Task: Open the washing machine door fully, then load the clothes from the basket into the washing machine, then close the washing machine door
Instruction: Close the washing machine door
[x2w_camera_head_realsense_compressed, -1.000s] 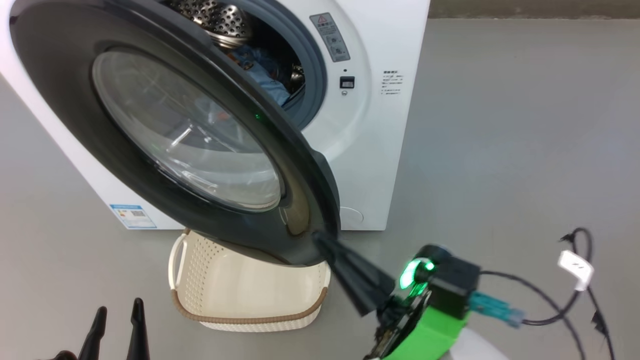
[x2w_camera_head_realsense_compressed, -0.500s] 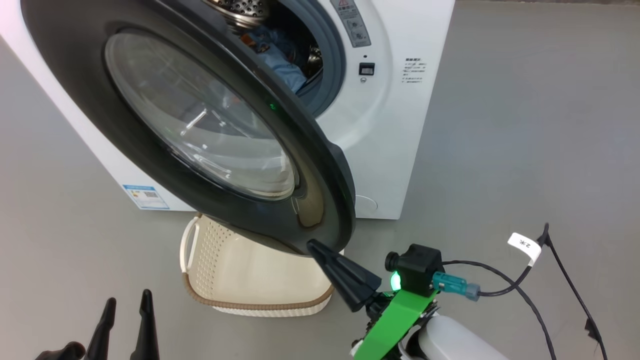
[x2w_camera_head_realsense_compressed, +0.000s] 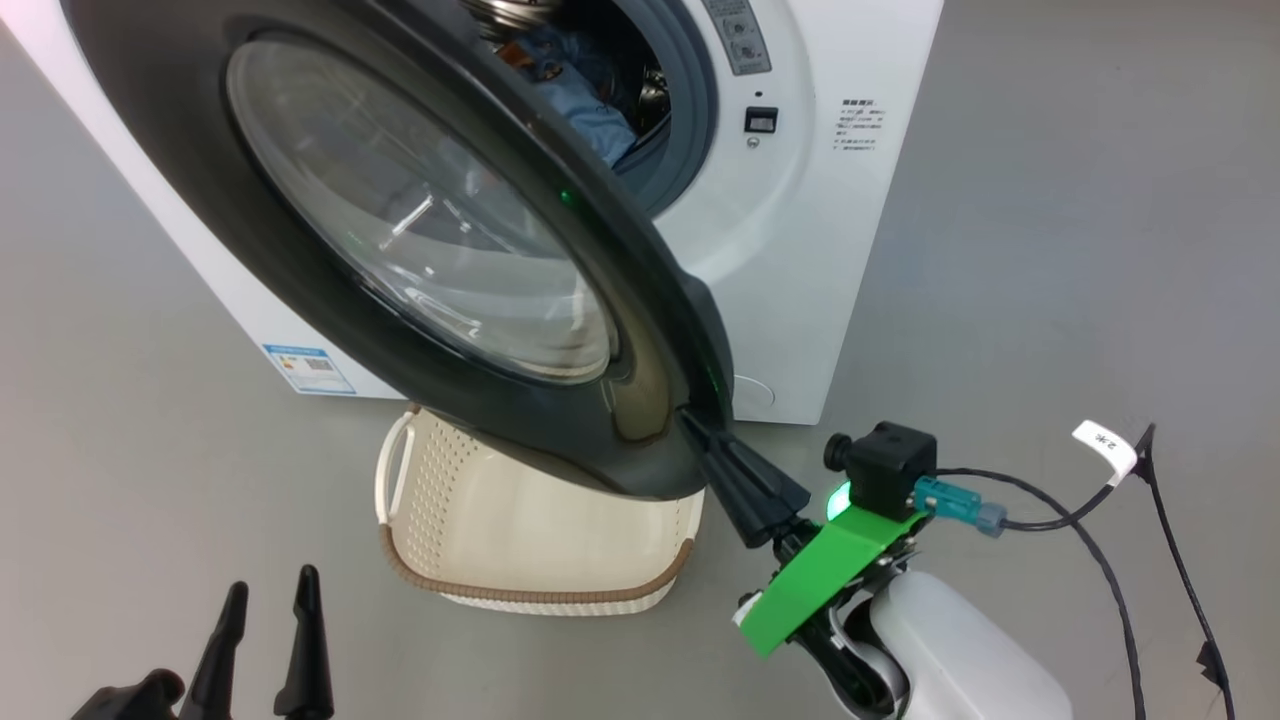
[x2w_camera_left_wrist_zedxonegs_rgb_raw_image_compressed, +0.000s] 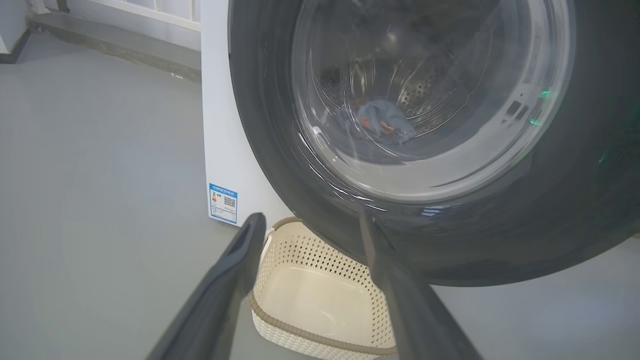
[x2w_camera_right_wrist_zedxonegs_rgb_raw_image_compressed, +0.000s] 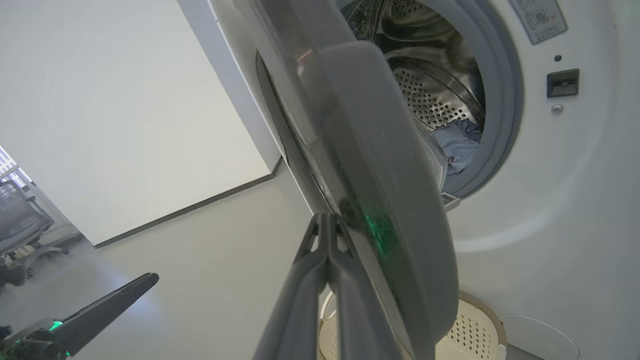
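So the washing machine door (x2w_camera_head_realsense_compressed: 420, 240) is hanging partway open and takes up the upper left and middle of the head view, black rim and glass bowl facing the camera. The right gripper (x2w_camera_head_realsense_compressed: 695, 420) comes in from the lower right with its two fingers pressed together and nothing between them, tips right up against the door's lower right edge. In the right wrist view those closed fingers (x2w_camera_right_wrist_zedxonegs_rgb_raw_image_compressed: 300, 300) sit against the outer side of the rim. The left gripper (x2w_camera_head_realsense_compressed: 272, 585) is down at the bottom left, fingers spread apart and empty, well apart from the door. The clothes (x2w_camera_head_realsense_compressed: 590, 110) are in the drum (x2w_camera_right_wrist_zedxonegs_rgb_raw_image_compressed: 430, 95) of the washing machine (x2w_camera_head_realsense_compressed: 800, 250), blue fabric peeking past the door at top centre. The basket (x2w_camera_head_realsense_compressed: 540, 597) sits on the floor (x2w_camera_head_realsense_compressed: 1050, 250) just under the door, its bare cream bottom showing
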